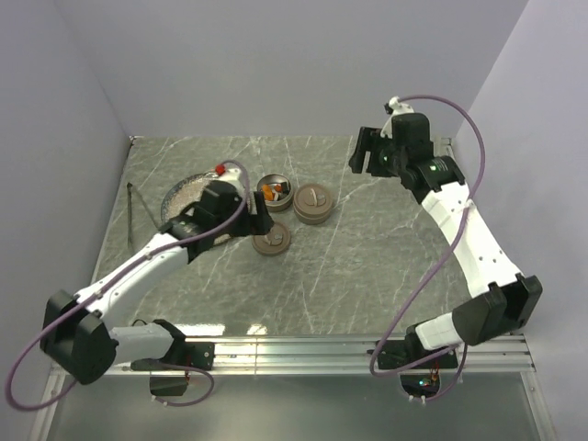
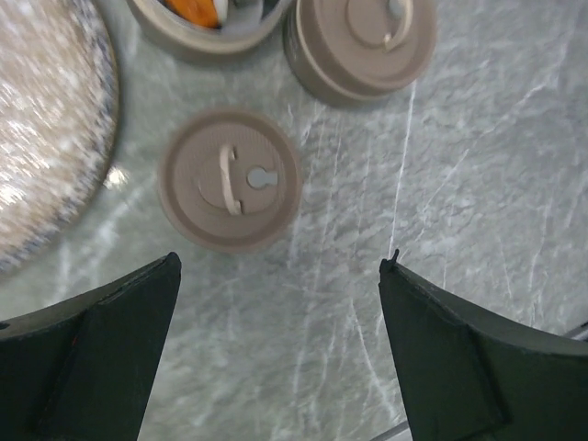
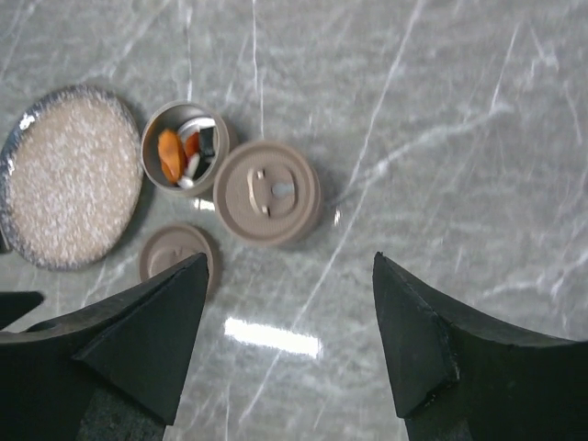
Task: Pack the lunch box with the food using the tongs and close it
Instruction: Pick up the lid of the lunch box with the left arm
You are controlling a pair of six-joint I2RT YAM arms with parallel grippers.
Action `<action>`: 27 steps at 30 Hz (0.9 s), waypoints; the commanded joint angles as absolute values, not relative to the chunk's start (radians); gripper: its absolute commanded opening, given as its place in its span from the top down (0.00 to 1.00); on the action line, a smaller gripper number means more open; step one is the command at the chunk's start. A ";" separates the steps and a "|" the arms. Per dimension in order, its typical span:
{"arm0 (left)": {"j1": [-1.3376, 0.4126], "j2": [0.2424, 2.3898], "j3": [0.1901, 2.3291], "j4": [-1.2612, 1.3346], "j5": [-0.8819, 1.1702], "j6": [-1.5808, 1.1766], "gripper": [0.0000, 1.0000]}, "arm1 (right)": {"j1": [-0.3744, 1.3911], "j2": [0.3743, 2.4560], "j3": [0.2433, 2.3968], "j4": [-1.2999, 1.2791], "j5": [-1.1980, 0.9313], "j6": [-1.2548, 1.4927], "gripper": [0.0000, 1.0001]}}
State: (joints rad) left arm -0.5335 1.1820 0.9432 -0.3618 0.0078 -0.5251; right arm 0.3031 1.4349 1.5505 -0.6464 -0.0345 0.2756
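We see the left pincer point(image 2: 282, 260) spread wide, with nothing between its fingers point(image 2: 92, 358) (only the grey marble table point(image 2: 459, 165) shows in the gap). Just ahead of its tips a loose tan lid point(image 2: 230, 179) lies flat, a little nearer the left finger than the right. Beyond that lid stands the open tin point(image 2: 207, 46) of the lunch box, with the food point(image 2: 195, 9) inside it: orange, white and red pieces heaped together. Just beside the open tin, ahead of the pincer's right finger, stands a closed tin point(image 2: 363, 41) with its lid on. The speckled plate point(image 2: 46, 138) lies off to the pincer's left, close by the loose lid. The tongs point(image 1: 133, 209) lie on the table well out to this pincer's left, on the other side of the plate, and neither pincer touches them.

The right pincer point(image 3: 289, 259) also stands open and grips nothing. It hangs high over the table, well apart from both tins; from it, the food lies ahead and off toward its left finger.
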 commanded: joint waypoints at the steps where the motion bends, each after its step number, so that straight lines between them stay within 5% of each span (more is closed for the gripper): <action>1: -0.633 1.229 0.982 -0.313 -0.196 -0.685 0.05 | 0.293 1.349 1.503 -0.617 -0.029 0.307 0.21; 6: -0.675 1.324 0.994 -0.304 -0.328 -0.726 0.04 | 0.276 1.258 1.424 -0.615 -0.025 0.314 0.27; 27: -0.676 1.640 1.055 -0.129 -0.258 -0.618 0.10 | 0.229 1.085 1.358 -0.680 -0.002 0.308 0.38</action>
